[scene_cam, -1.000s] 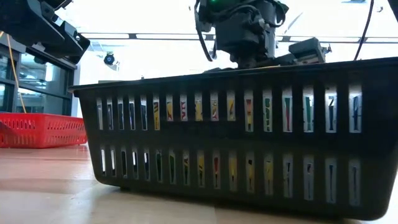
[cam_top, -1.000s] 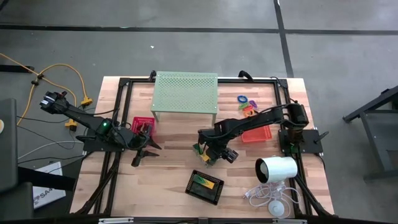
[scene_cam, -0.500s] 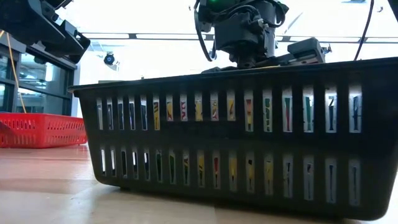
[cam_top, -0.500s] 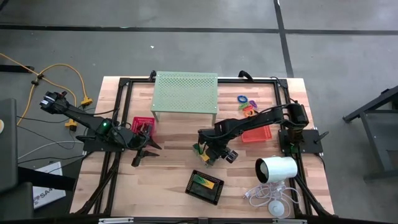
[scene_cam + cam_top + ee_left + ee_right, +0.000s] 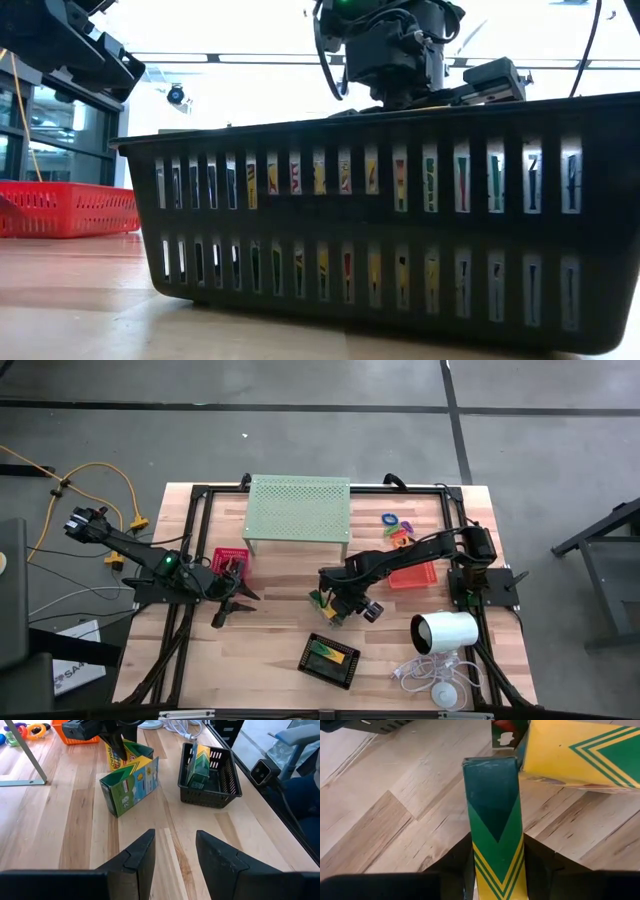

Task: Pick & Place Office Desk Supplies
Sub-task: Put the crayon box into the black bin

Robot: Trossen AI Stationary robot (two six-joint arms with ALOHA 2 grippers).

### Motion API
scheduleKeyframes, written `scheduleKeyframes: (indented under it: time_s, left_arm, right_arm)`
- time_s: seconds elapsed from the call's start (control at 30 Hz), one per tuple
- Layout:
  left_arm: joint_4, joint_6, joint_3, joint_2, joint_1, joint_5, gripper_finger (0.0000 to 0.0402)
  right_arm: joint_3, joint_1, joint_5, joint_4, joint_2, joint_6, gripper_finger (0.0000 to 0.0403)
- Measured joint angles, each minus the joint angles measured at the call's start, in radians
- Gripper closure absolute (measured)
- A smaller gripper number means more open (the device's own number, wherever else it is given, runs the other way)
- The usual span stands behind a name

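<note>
The black mesh tray (image 5: 329, 659) sits at the lower centre of the high view, on the bench (image 5: 270, 650). It holds one green-and-yellow crayon box (image 5: 199, 762), which stands on edge against one wall. In the low view the tray's slotted wall (image 5: 380, 230) fills most of the frame, and only slivers of yellow, red and green show through the slots.

The pink-red mesh tray (image 5: 230, 560) lies left of centre, just above the left gripper (image 5: 232, 605). The left arm crosses it, so its contents cannot be made out. The orange mesh tray (image 5: 412, 575) lies right of centre, partly under the right arm, and what it holds is also hidden. Small coloured rings (image 5: 395, 525) lie loose on the bench above it, beside the pale green perforated stand (image 5: 298, 510).

The right gripper (image 5: 335, 610) is at the middle of the bench. Its jaws are pinching the held crayon box (image 5: 495, 820) by its two sides, and this green box with yellow chevrons stands upright on the wood. A second crayon box (image 5: 575, 752), mostly yellow, lies just beside it and is cut off by the upper right edge of the right wrist view.

The left gripper hovers over bare wood with its jaws spread and nothing between them.

A white cylinder (image 5: 445, 632) lies at the lower right with a white cable below it.
</note>
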Motion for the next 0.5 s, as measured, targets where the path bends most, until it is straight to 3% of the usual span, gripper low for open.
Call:
scheduleKeyframes:
  time_s: [0.27,0.5]
  left_arm:
    - [0.000,0.000,0.000,0.000,0.000,0.005,0.0266]
    - [0.007,0.000,0.001,0.000,0.000,0.004,0.0266]
  right_arm:
    - [0.000,0.000,0.000,-0.040,-0.020,0.065,0.0296]
    - [0.000,0.007,0.033,-0.052,-0.121,0.122,0.0296]
